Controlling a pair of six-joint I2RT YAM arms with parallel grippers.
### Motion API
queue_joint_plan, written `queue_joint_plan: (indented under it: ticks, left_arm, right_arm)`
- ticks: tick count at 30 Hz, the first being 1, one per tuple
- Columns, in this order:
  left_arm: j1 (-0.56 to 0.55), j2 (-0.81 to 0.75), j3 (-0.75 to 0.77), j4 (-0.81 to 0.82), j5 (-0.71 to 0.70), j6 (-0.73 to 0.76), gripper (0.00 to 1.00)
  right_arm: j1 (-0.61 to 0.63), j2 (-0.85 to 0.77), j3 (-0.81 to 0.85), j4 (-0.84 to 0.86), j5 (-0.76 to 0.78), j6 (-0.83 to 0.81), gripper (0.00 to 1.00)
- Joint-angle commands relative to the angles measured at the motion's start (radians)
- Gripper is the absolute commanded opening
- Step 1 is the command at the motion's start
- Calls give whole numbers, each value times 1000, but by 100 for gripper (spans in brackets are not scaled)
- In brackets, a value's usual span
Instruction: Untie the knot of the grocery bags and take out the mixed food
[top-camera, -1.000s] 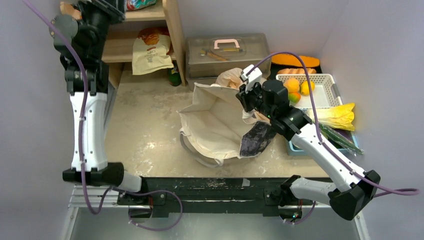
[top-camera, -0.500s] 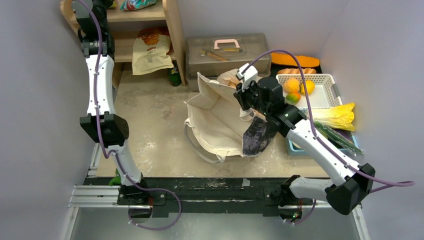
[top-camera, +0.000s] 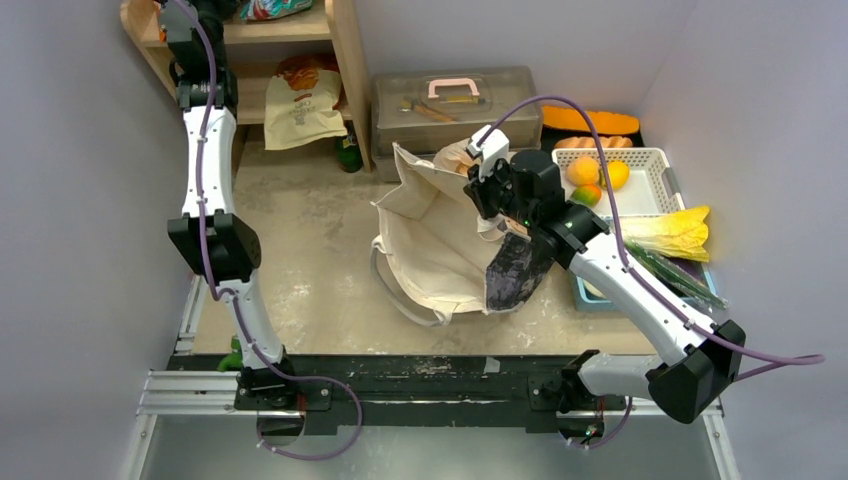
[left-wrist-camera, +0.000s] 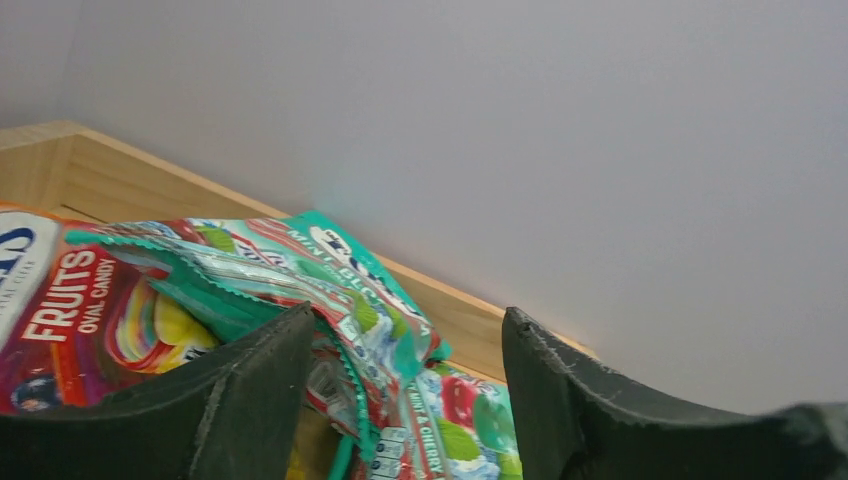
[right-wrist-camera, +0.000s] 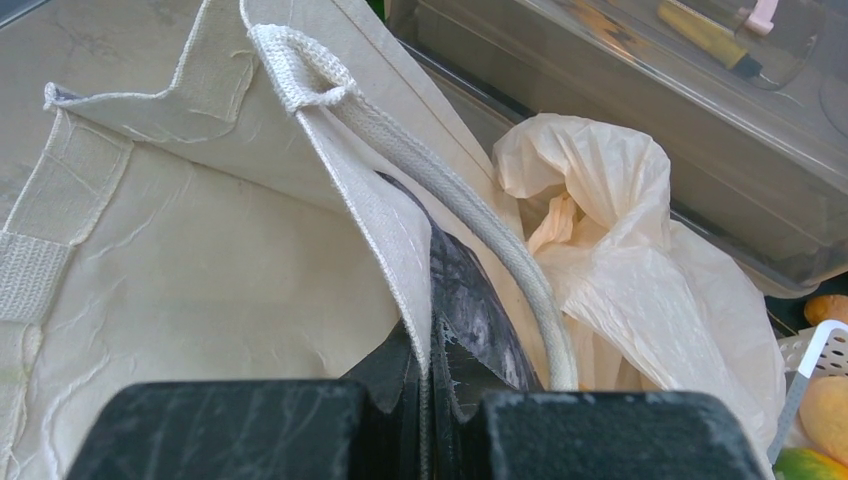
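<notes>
walls (top-camera: 70, 250): pale grey | tabletop (top-camera: 290, 250): mottled beige | shelf (top-camera: 345, 60): wooden, back-left

Perhaps a lab mock-up — plain grey walls (top-camera: 60, 250), wooden shelf (top-camera: 343, 70).

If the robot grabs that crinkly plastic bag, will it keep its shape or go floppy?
Probably floppy: the plastic bag is thin and already crumpled into folds. Its smooth, shiny skin may slip when gripped. Being so thin, it might tear if tugged hard.
</notes>
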Motion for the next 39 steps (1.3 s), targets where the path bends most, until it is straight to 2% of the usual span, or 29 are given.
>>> queue_joint_plan:
  ticks: [1,4,9,12,17,21,24,27,31,34,39]
  left_arm:
    - [10,-63,49,86,76,-15,73]
    - [13,-101,38,59,130,-26,79]
    - [12,-260,-106,48,235,-15,85]
    - [22,-398,-251,24,285,38,90]
    - [40,-649,-520,-14,484,205,96]
    - [39,-799,-640,-215,692,299,100]
    - [38,-895,-736,-420,802,276,100]
    - [37,-1026,-957,-556,812,199,100]
    - [-22,-1246,-1313,-572,793,187,100]
    - [-144,-1305,-1405,-612,747,236,100]
    - [-261,-1235,-1483,-623,731,248,100]
  right_arm:
    - [-5,-3,32,-3,-13,-27,0]
    - [-4,-13,24,1,-13,-27,0]
    - [-5,-31,10,5,-19,-32,0]
    - [-5,-42,2,13,-23,-35,0]
    - [-5,-65,-20,16,-31,-38,0]
    - [-6,-65,-24,21,-43,-37,0]
    - [-5,-51,-14,28,-59,-34,0]
    - [-5,-40,-5,42,-67,-30,0]
    - [-5,-28,0,50,-66,-25,0]
    - [-5,-20,-1,52,-65,-22,0]
    - [-5,-4,9,43,-64,-14,0]
